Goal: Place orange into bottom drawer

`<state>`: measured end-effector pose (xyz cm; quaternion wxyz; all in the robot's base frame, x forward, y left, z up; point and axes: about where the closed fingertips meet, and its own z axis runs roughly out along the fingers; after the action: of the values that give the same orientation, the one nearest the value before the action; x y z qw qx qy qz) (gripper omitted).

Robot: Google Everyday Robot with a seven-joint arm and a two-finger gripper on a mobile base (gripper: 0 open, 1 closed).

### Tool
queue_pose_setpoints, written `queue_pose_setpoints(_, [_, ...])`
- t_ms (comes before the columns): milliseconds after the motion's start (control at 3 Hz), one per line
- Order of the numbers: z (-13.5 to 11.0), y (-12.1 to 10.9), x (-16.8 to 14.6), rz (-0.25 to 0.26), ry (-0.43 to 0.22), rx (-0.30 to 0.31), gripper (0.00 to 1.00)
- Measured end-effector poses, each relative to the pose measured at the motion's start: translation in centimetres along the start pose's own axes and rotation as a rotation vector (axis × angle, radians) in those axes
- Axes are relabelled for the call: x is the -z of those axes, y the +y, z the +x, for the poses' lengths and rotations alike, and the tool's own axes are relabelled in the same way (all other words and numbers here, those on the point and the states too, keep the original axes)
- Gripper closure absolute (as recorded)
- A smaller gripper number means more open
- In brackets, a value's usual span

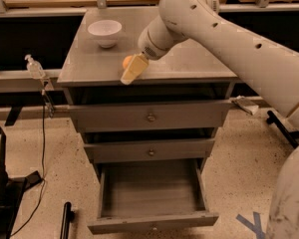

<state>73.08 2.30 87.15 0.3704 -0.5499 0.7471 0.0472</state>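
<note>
Pale tan hand point(133, 69) is right against the small, smooth round orange point(126, 61) near the grey metal surface's point(89, 66) front edge, grip I can't tell; looks light, firm, roll-prone, so squeeze across its middle.

Round white bowl point(105, 32) sits on the grey metal surface point(199, 66). Down-left of the bowl: small clear pump bottle point(34, 66). Far down-right: blue floor tape point(254, 223).
</note>
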Motion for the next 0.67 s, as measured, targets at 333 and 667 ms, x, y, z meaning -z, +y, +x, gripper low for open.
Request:
queue_pose_setpoints(333, [-2.7,0.2,-3.2,-0.082,-0.121,0.012,0.00])
queue_pose_setpoints(667, [-2.8,0.7,-5.3,-0.124,-0.107,0.010,0.00])
